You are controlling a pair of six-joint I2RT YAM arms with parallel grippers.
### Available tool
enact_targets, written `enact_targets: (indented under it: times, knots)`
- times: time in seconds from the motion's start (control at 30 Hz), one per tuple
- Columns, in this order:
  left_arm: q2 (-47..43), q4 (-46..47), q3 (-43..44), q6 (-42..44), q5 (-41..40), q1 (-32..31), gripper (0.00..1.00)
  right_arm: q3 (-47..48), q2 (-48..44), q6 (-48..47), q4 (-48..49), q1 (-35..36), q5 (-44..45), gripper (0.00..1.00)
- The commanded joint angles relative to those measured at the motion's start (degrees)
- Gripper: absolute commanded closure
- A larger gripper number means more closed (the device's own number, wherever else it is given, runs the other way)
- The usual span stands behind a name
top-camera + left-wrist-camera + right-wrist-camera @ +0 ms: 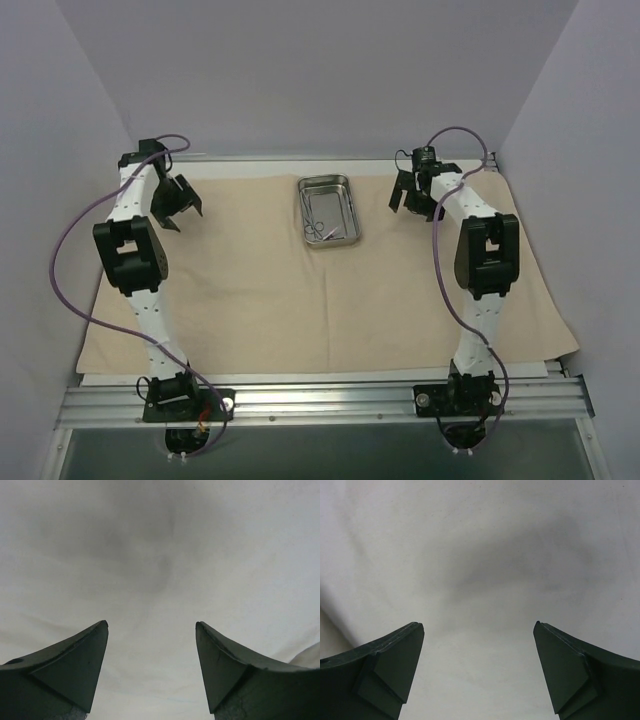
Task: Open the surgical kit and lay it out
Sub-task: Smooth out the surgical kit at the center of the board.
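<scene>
The beige cloth wrap (250, 300) lies flat on the surface, its shiny steel tray (352, 208) of thin instruments (320, 228) by the far edge. The left gripper (180, 213) and right gripper (408, 203) hang wide open and empty over its far corners, likely to let them settle.

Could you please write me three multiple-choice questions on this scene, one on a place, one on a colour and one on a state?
1. Where does the steel tray stand? A. at the near edge B. on the cloth, near its far edge C. in a gripper
2. What colour is the cloth? A. blue B. green C. beige
3. How are the left gripper and right gripper? A. both open, empty B. both shut C. one shut on cloth
1 B: top view shows it there. 2 C: tan throughout. 3 A: wrist views show jaws apart, nothing between.
</scene>
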Motion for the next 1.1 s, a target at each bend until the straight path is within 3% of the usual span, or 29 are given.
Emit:
enact_targets:
  times: [0.0, 0.27, 0.5, 0.87, 1.07]
  knots:
    - [7.84, -6.29, 10.01, 1.8, -1.97, 0.02, 0.2, 4.97, 3.05, -0.99, -5.71, -0.46, 4.0, 0.0]
    - [22.01, -11.4, 25.41, 5.06, -0.49, -0.42, 0.2, 6.91, 10.34, -0.55, -6.06, -1.43, 5.76, 0.0]
    - [28.61, -10.17, 29.65, 4.27, 3.03, 0.45, 0.21, 6.3, 16.15, 0.06, -6.14, -3.18, 5.41, 0.0]
    - [29.85, -7.01, 30.36, 5.15, 8.65, 1.77, 0.18, 2.87, 18.53, 0.86, -5.62, -10.04, 4.43, 0.0]
    - [26.6, -6.91, 31.23, 6.12, 6.82, 2.65, 0.19, 2.52, 17.66, -1.52, -5.18, -10.66, 1.99, 0.0]
